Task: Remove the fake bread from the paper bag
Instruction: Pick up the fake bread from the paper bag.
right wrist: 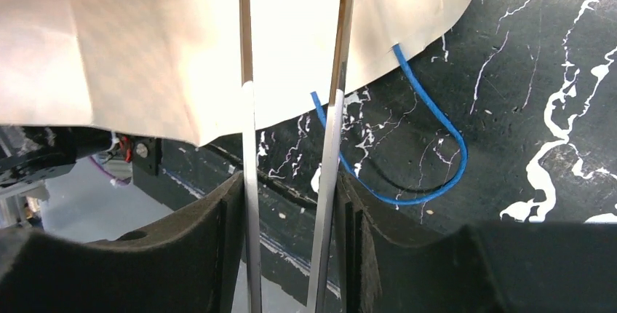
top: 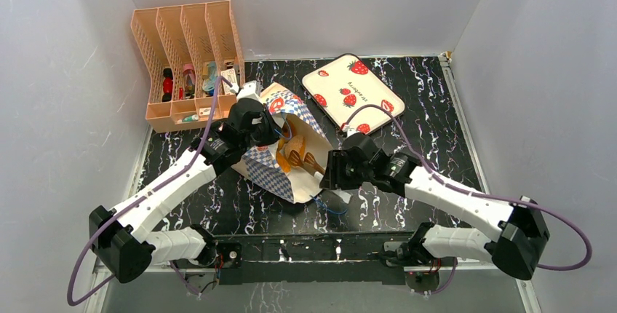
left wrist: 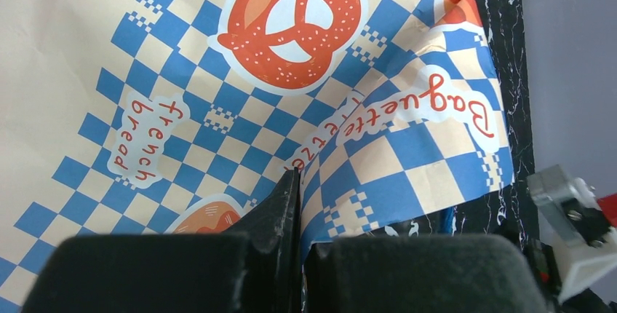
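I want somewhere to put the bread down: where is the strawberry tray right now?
In the top view, the strawberry tray lies at the far edge of the table, right of centre, just beyond and to the right of the paper bag.

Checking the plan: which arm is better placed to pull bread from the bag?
Right. The right claw holds tongs pointed at the fake bread in the paper bag; the left claw is pinching the bag.
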